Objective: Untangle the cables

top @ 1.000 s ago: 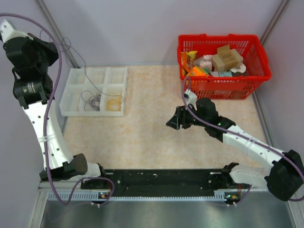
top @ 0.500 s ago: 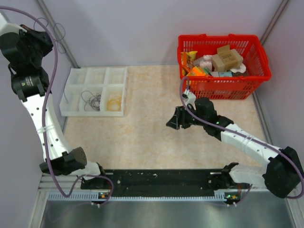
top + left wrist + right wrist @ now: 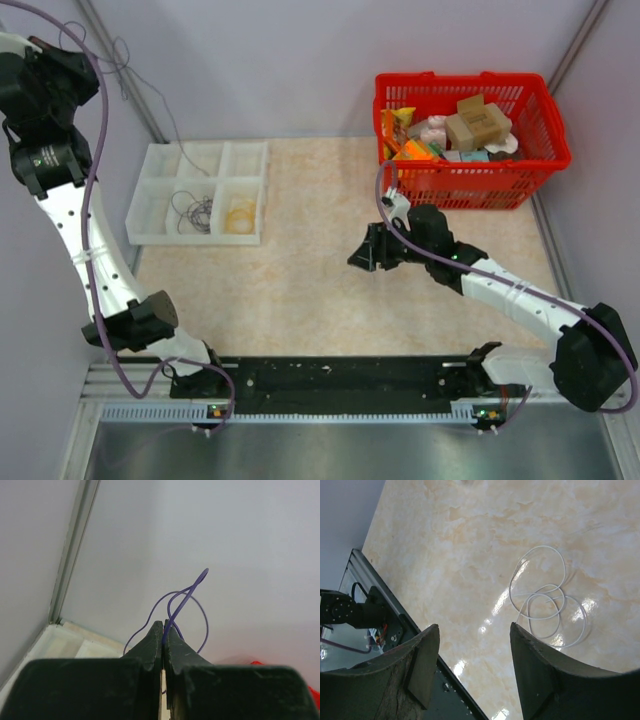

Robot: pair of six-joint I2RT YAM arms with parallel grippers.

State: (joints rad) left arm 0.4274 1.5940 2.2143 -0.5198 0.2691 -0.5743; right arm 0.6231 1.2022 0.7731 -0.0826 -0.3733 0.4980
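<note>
**Step: pull purple wire free**

Left gripper (image 3: 163,630) clamped on purple wire (image 3: 187,597), high above tray (image 3: 150,235). Rest of tangle (image 3: 192,212) lies on table. Right gripper (image 3: 474,635) fingers apart, right of tray, over white wire (image 3: 545,600). Lift slow, watch for snags.

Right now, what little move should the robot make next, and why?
Probably bring the left claw down toward the white plastic divided tray and release. It is shut on a thin purple wire, high in the air, and one compartment there already holds a small heap of dark thin wires.
</note>
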